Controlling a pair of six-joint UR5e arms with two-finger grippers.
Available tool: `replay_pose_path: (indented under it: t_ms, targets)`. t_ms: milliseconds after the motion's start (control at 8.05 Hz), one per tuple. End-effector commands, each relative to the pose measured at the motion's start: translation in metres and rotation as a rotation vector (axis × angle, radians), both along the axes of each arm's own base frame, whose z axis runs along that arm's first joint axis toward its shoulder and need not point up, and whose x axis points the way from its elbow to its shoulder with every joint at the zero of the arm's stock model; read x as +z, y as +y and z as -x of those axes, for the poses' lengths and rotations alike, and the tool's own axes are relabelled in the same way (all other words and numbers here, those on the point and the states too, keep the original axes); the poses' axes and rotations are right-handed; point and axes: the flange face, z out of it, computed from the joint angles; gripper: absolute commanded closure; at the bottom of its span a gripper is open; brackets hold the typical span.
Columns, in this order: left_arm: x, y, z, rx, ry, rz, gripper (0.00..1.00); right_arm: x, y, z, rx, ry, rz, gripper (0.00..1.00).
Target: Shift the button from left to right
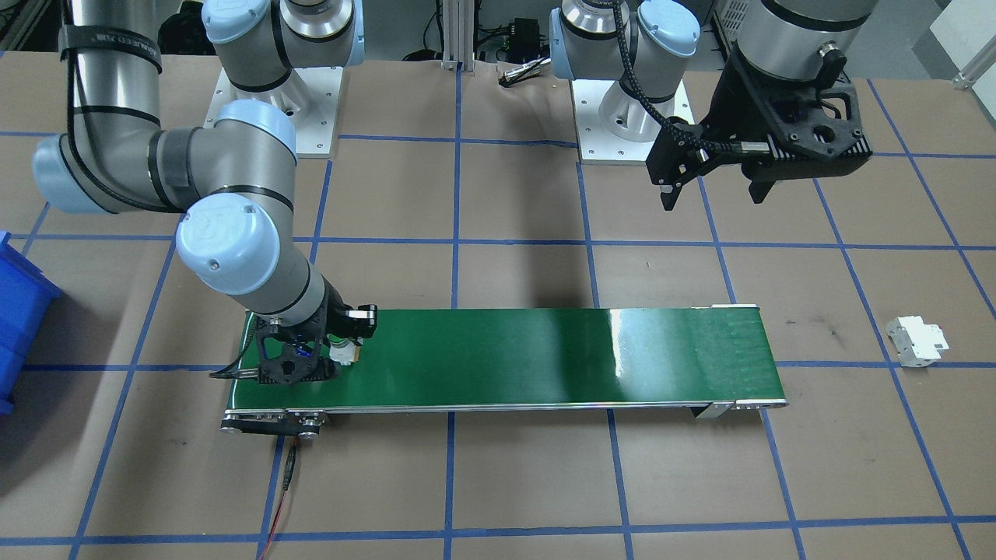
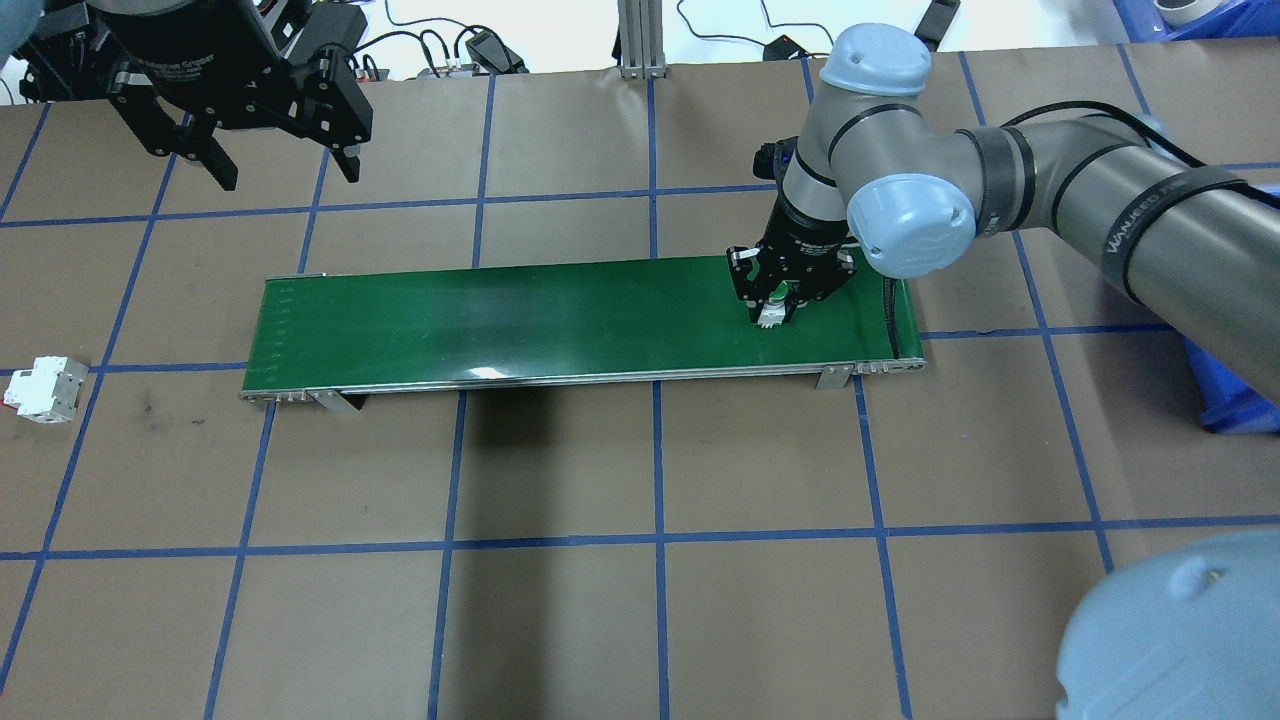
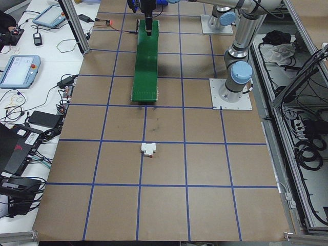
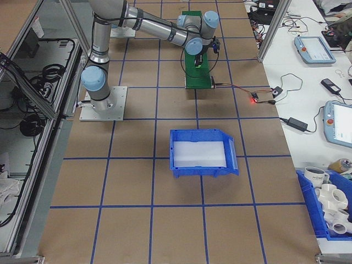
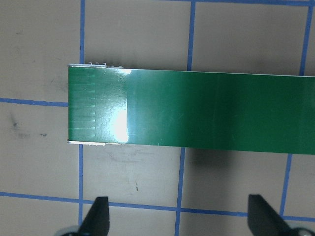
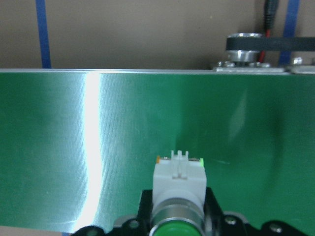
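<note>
Glossy green conveyor belt with bright glare streaks, framed by bare metal side rails. Matt brown paper bench gridded in blue tape. Smooth white plastic button with metallic collar and green cap.

Legible in the overhead view: "WANJEED…" in pale letters along a black strap on the right arm, its tail unclear. Same lettering, upside down and blurred, on a strap in the front-facing view. Other markings too small.
</note>
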Motion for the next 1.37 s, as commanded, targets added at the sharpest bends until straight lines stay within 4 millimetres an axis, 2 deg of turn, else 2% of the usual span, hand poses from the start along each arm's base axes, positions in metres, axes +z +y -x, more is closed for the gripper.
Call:
replay_pose_path:
  t_ms: [0,124,248,373,621,745,870,1118,1242]
  targets:
    - [0.000,0.000,0.000,0.000,0.000,0.000,0.00,0.081,-0.030,0.054,-0.012,0.057,0.038,1.00]
    - [-0.001,0.000,0.000,0.000,0.000,-0.001,0.00,0.105,-0.032,0.113,-0.031,0.029,0.016,1.00]
    - [-0.001,0.000,0.000,0.000,0.000,-0.001,0.00,0.124,-0.025,0.175,-0.041,-0.011,0.011,1.00]
    - [-0.001,0.000,0.000,0.000,0.000,-0.001,0.00,0.136,-0.016,0.229,-0.020,-0.012,0.022,1.00]
    - [-0.001,0.000,0.000,0.000,0.000,-0.001,0.00,0.144,0.013,0.359,-0.032,-0.028,0.043,1.00]
    - [-0.001,0.000,0.000,0.000,0.000,-0.001,0.00,0.143,0.028,0.406,0.026,-0.008,0.043,1.00]
    - [-0.001,0.000,0.000,0.000,0.000,-0.001,0.00,0.142,0.038,0.436,0.050,0.024,0.031,1.00]
    - [-0.001,0.000,0.000,0.000,0.000,-0.001,0.00,0.131,0.061,0.520,0.057,0.067,0.089,1.00]
    - [-0.001,0.000,0.000,0.000,0.000,-0.001,0.00,0.116,0.059,0.542,0.113,0.080,0.105,1.00]
